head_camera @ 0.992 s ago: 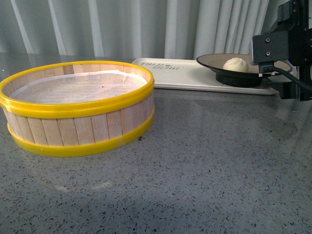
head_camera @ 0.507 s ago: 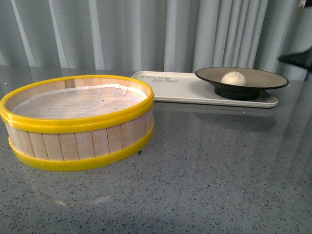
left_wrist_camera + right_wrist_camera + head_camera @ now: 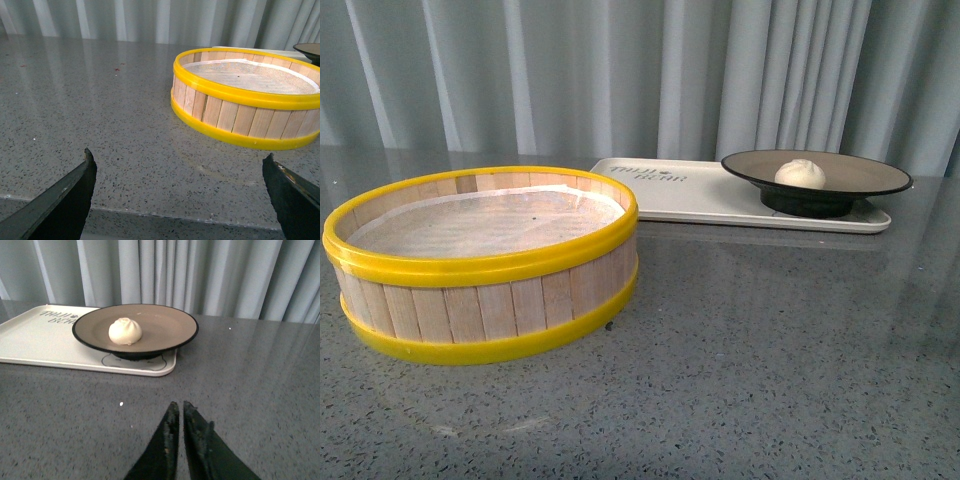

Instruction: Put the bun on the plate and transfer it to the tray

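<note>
Now that the right hand [image 3: 178, 412], fingers together, has withdrawn from the plate [image 3: 880, 182], the bun [image 3: 800, 173] sits plated on the tray [image 3: 700, 195], so the task looks complete.

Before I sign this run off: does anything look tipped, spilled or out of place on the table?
Nothing stands out. The bun sits upright in the plate, a little off centre, and the plate rests level on the tray, near one end. The steamer basket stands flat with only its liner inside. No spills show.
</note>
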